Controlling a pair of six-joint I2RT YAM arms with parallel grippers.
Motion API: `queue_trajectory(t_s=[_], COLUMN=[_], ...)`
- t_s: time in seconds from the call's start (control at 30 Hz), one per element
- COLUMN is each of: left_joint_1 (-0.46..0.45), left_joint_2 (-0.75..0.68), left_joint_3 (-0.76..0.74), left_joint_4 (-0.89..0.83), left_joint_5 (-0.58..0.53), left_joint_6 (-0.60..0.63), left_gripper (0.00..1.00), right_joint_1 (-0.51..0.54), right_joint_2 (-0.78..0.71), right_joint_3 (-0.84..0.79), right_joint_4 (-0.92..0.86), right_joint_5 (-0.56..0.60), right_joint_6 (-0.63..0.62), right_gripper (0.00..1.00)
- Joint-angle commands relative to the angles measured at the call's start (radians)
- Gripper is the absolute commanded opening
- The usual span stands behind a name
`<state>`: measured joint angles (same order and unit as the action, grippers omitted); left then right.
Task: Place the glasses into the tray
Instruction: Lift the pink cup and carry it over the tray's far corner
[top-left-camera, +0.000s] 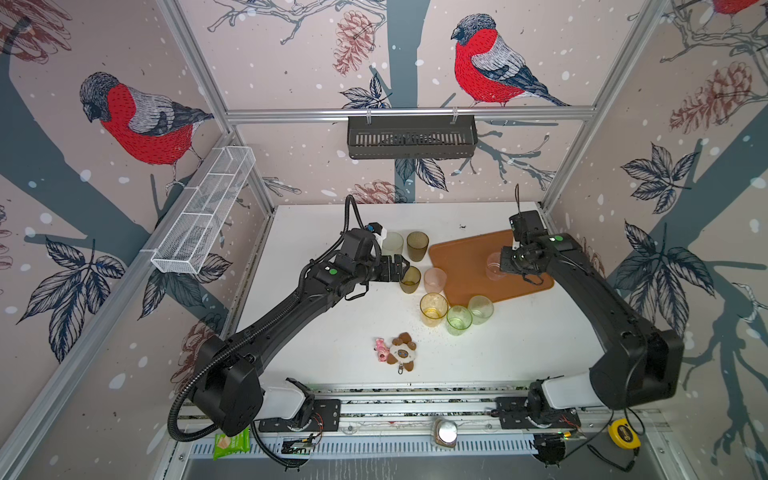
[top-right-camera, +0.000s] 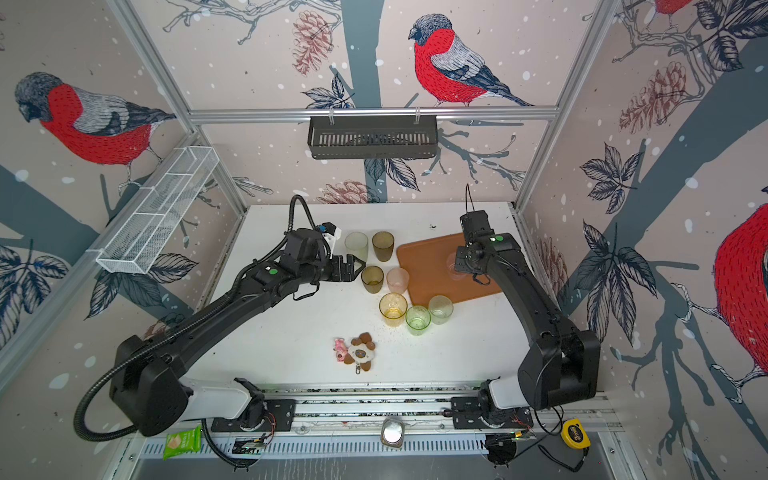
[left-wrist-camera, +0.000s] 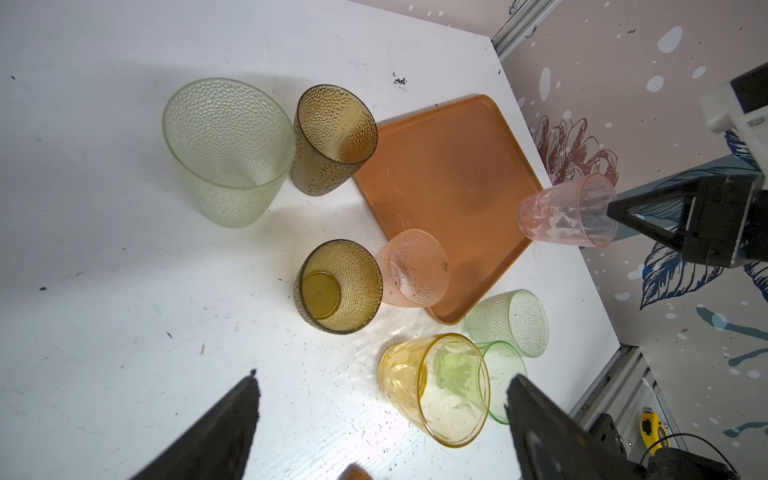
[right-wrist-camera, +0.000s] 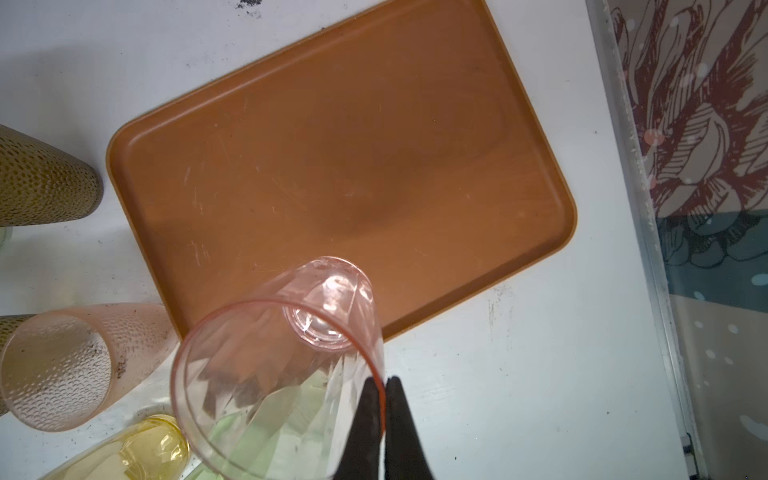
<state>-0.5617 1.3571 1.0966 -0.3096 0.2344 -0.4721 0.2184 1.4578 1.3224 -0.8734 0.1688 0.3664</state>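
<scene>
Over the near edge of the orange-brown tray (right-wrist-camera: 332, 145) a smooth pink glass (right-wrist-camera: 278, 374) hung tilted, mouth toward the arm. The right gripper (right-wrist-camera: 384, 380) pinched its rim, one finger inside and one outside the thin wall. Its base hung clear of the tray.

The other seven glasses stood upright on the white table (top-left-camera: 311, 332), left of the tray and in front of it. A dimpled pink glass (top-left-camera: 434, 280) sat against the tray's left edge, with a short brown glass (top-left-camera: 410, 279) just beside it. Behind those stood a frosted cream glass (top-left-camera: 392, 243) and a tall brown glass (top-left-camera: 417, 246). A yellow glass (top-left-camera: 433, 309), a green glass (top-left-camera: 459, 320) and a pale green glass (top-left-camera: 480, 309) clustered at the tray's front corner.

The left gripper (top-right-camera: 353, 266) hovered near the short brown glass, fingers spread wide and holding nothing.
</scene>
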Motion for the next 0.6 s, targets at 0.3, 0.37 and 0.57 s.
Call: queue_trajectory(t_s=[0.3, 0.37, 0.57], left_joint_1=[0.002, 0.001, 0.003], left_joint_2=[0.025, 0.031, 0.045], left_joint_3=[0.053, 0.057, 0.072], left_joint_4=[-0.051, -0.056, -0.064], left_joint_5=[-0.024, -0.029, -0.044], left_joint_6=[-0.001, -0.001, -0.009], left_gripper=[0.93, 0.93, 0.93], right_joint_1=[0.076, 0.079, 0.098], right_joint_2=[0.231, 0.270, 0.389], right_joint_3=[0.240, 0.285, 0.418], right_joint_4=[0.025, 0.025, 0.008], right_joint_5=[0.042, 0.033, 0.011], right_joint_6=[-0.076, -0.084, -0.109], right_gripper=[0.00, 0.00, 0.00])
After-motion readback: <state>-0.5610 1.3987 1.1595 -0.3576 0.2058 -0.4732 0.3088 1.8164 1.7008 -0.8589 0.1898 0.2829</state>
